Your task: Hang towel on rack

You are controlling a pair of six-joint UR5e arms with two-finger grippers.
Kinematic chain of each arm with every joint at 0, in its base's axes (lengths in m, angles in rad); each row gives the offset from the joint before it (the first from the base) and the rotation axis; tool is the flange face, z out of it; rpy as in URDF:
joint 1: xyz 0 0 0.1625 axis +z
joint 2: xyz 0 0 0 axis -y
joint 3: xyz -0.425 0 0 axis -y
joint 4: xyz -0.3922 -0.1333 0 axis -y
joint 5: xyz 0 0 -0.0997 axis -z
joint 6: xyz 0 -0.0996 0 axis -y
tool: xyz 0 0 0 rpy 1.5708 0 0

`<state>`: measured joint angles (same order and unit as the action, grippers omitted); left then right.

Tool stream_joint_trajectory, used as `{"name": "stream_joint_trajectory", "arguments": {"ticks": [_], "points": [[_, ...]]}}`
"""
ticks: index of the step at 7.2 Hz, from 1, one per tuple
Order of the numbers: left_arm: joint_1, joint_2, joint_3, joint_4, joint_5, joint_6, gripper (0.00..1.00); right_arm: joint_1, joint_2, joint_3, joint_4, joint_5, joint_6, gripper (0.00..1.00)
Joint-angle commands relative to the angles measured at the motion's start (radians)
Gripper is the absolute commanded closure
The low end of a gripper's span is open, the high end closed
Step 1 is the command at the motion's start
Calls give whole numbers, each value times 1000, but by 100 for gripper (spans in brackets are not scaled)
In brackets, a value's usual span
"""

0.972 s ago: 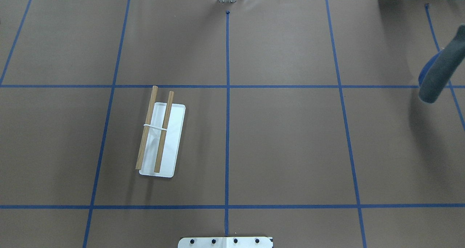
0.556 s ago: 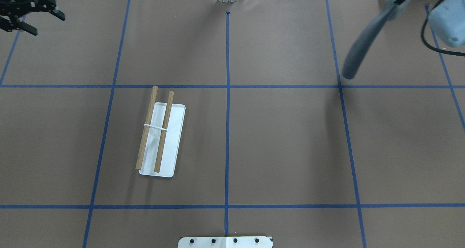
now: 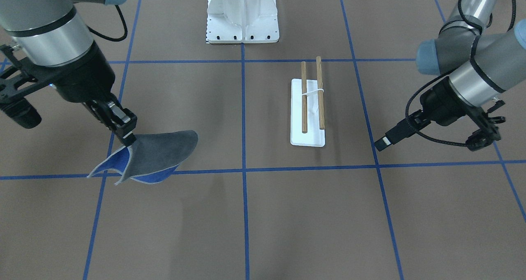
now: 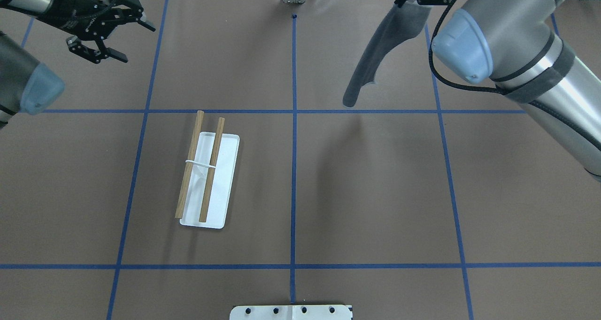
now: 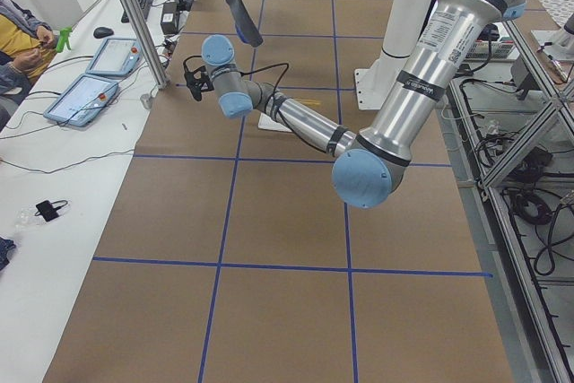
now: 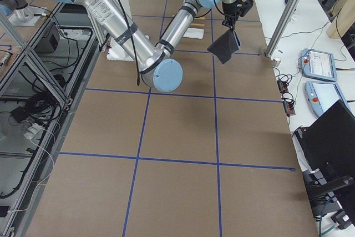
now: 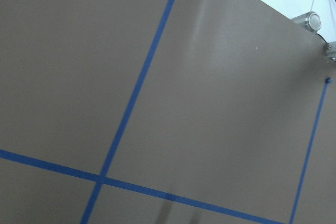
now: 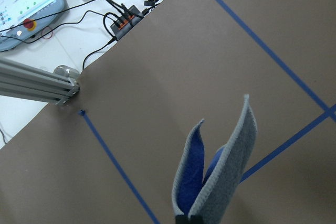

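Front-facing view: the right end effector (image 3: pixel 126 139) is clamped on one corner of the towel (image 3: pixel 160 152). The cloth hangs from it, grey side outward, with blue showing along the lower folds. The rack (image 3: pixel 309 138) stands on the brown surface (image 3: pixel 246 230), well apart from the towel, and both rods are bare.

Overhead view: the towel dangles as a narrow grey strip at the far edge on the right. The left end effector (image 4: pixel 138 44) hovers at the far left with its fingers spread and nothing between them.

Left side view: the towel hangs in the air at the far end.

Right side view: the towel droops below the right end effector, clear of the surface.

Left wrist view: the surface and blue tape lines (image 7: pixel 140 77) show, with a white table area at the top right.

Right wrist view: the towel is folded, with blue inside and grey outside.
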<state>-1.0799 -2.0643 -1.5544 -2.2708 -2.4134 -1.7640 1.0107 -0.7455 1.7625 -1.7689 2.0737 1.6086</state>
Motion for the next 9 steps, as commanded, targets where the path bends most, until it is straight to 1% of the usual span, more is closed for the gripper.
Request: {"name": "stream_joint_trajectory", "arguments": {"ticks": [1, 2, 4, 5, 6, 9], "points": [[95, -54, -3, -97, 78, -380, 2, -18, 84, -26, -1, -4, 91, 100], [142, -59, -3, -183, 165, -564, 2, -18, 133, -56, -1, -6, 138, 100], [198, -68, 2, -318, 278, -908, 3, -18, 190, -80, -3, -23, 227, 100], [239, -79, 4, -354, 357, -1001, 3, -18, 219, -102, -1, -35, 266, 100], [297, -103, 4, -351, 457, -1026, 6, -20, 251, -130, -3, -38, 280, 100], [313, -123, 10, -339, 468, -1069, 3, -35, 265, -127, -1, -38, 342, 100]]}}
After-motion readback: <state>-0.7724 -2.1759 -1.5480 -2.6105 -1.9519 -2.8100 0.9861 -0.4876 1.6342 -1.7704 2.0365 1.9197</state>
